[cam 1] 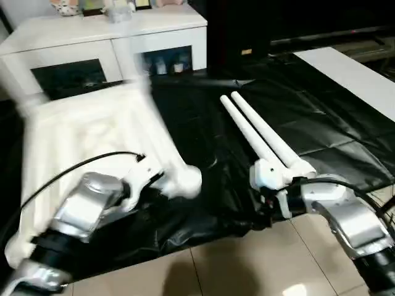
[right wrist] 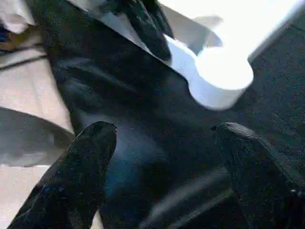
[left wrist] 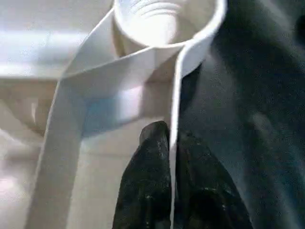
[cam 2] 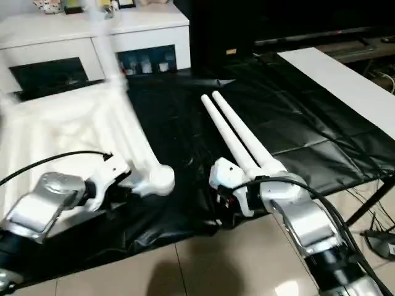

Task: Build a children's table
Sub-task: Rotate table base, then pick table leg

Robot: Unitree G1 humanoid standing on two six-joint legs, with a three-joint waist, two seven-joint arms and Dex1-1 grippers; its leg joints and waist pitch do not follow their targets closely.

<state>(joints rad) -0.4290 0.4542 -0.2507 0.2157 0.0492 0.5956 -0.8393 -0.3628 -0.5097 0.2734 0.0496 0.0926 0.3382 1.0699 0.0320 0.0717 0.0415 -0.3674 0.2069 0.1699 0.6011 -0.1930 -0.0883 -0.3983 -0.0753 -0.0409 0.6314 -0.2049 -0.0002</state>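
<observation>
The white tabletop (cam 1: 86,135) lies underside up on the black sheet, blurred by motion. Its near corner socket (cam 1: 185,180) is a round cup, open towards me in the left wrist view (left wrist: 162,19). My left gripper (left wrist: 172,143) is shut on the tabletop's thin rim wall just below that socket, one black finger on each side. Two white tapered legs (cam 1: 259,139) lie side by side on the sheet, thick ends towards me. My right gripper (right wrist: 164,131) hangs open over the sheet by those thick ends, holding nothing. Its view takes in the corner socket (right wrist: 221,78).
A white cabinet with glass doors (cam 1: 105,43) stands behind the tabletop. The black sheet (cam 1: 321,135) covers a table, with beige tiles (cam 1: 247,265) in front of it. A white board (cam 1: 358,74) lies at the back right. A black cable (cam 1: 74,169) arcs over my left forearm.
</observation>
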